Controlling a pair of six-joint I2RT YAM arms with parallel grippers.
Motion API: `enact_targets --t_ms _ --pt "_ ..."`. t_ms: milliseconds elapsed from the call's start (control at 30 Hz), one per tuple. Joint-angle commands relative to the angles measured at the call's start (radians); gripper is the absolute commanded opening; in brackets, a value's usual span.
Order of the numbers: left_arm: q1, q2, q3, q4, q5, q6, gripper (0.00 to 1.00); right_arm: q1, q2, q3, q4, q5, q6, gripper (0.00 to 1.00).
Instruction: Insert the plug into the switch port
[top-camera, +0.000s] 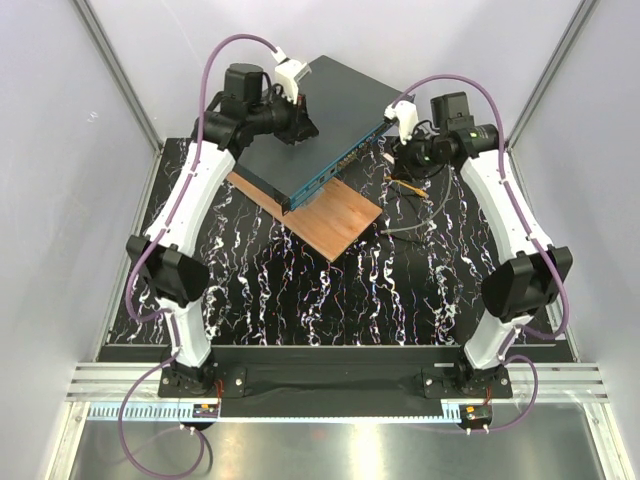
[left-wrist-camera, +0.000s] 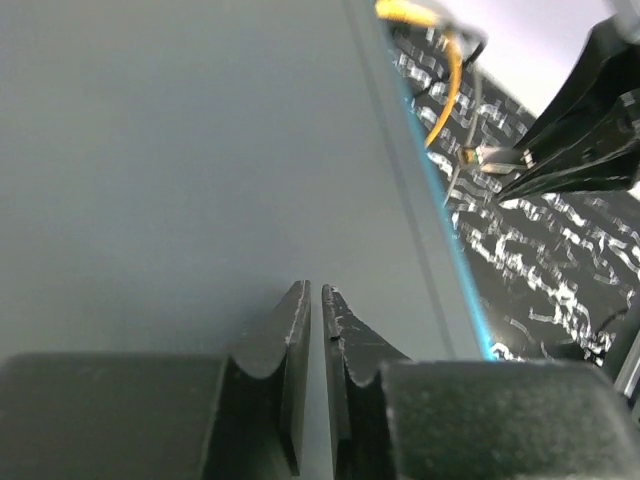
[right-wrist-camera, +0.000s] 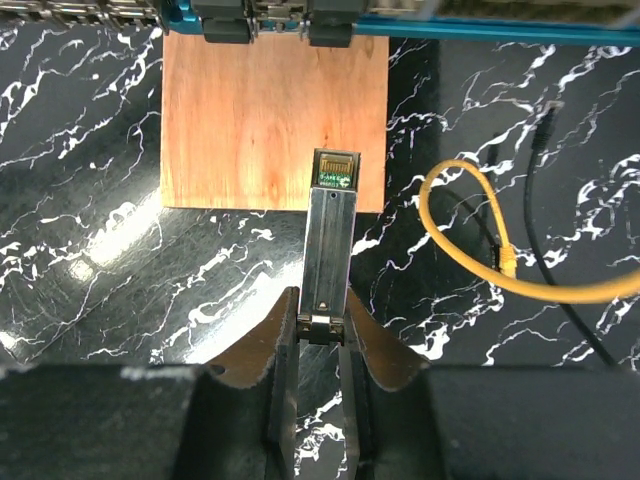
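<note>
The switch (top-camera: 310, 120) is a flat dark grey-teal box lying at an angle at the back, with its teal front face (right-wrist-camera: 480, 28) and sockets along the top of the right wrist view. My right gripper (right-wrist-camera: 319, 305) is shut on the plug (right-wrist-camera: 330, 240), a slim grey metal piece pointing at the switch front, its tip over the wooden board and short of the sockets. The plug also shows in the left wrist view (left-wrist-camera: 490, 155). My left gripper (left-wrist-camera: 315, 290) is shut and empty, its tips down on the switch top (left-wrist-camera: 200, 150).
A brown wooden board (top-camera: 335, 220) lies under the switch and sticks out in front of it. A yellow cable (right-wrist-camera: 460, 250) loops on the black marbled mat to the right of the plug, beside a thin dark cable (right-wrist-camera: 560, 280).
</note>
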Motion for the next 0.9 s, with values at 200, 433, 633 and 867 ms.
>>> enact_targets --t_ms 200,433,633,867 --pt "0.0 0.037 0.056 -0.038 -0.02 -0.005 0.12 0.04 0.068 0.111 0.054 0.113 0.046 0.0" --pt "0.002 0.023 0.033 -0.006 -0.031 -0.008 0.12 0.055 0.114 0.171 0.048 0.104 0.061 0.0" --pt "0.0 0.02 0.026 0.002 -0.028 -0.013 0.12 0.066 0.142 0.207 0.045 0.117 0.06 0.0" --pt "0.006 0.005 -0.003 0.02 -0.025 -0.013 0.12 0.08 0.16 0.234 0.038 0.124 0.053 0.0"
